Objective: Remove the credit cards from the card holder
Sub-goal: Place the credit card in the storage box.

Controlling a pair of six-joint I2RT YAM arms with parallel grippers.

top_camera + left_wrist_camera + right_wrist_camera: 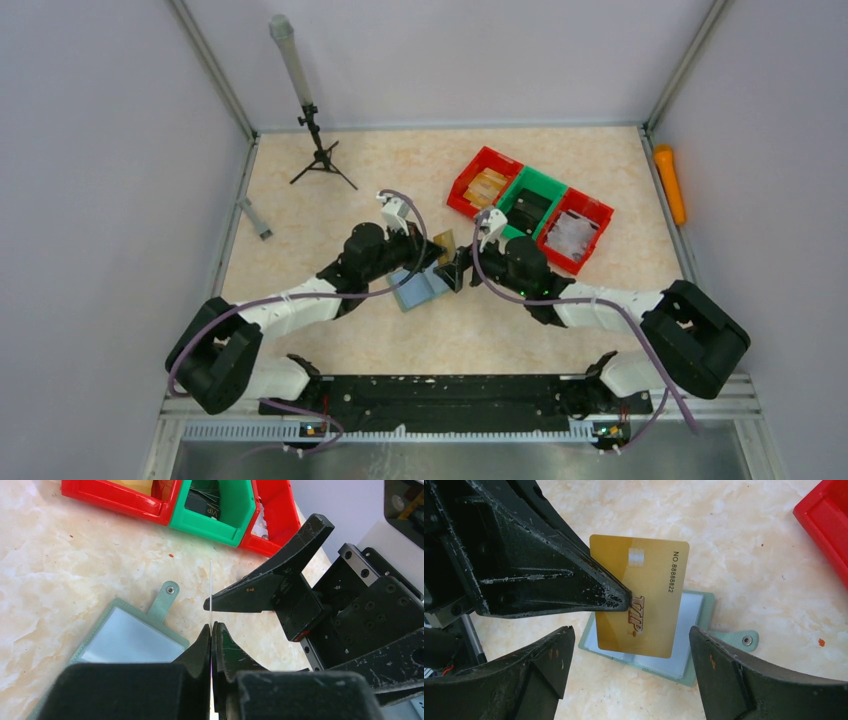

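Okay, status: one gold card (651, 580) is out of the card holder (696, 647) and up off the table (749, 540). The left gripper (210, 630) has its fingers pressed together on the card's lower part. The right gripper (630, 635) has its fingers spread wide either side of the card, touching nothing as far as I can see. The holder lies open and flat just below the card.

I'd call the task partway done: this card is freed but not set down. I can't tell if more cards sit in the holder. The pockets I can see look pale and bare, but the card hides part of them.

View differences:
- Right wrist shows the card face-on, with VIP lettering and a number.
- Left wrist shows it only edge-on, as a thin line. It does show the pinch itself, plus a dark card (207, 502) in the green bin (240, 510).
- Top shows both arms meeting mid-table, with the red bins (466, 176) flanking the green one.
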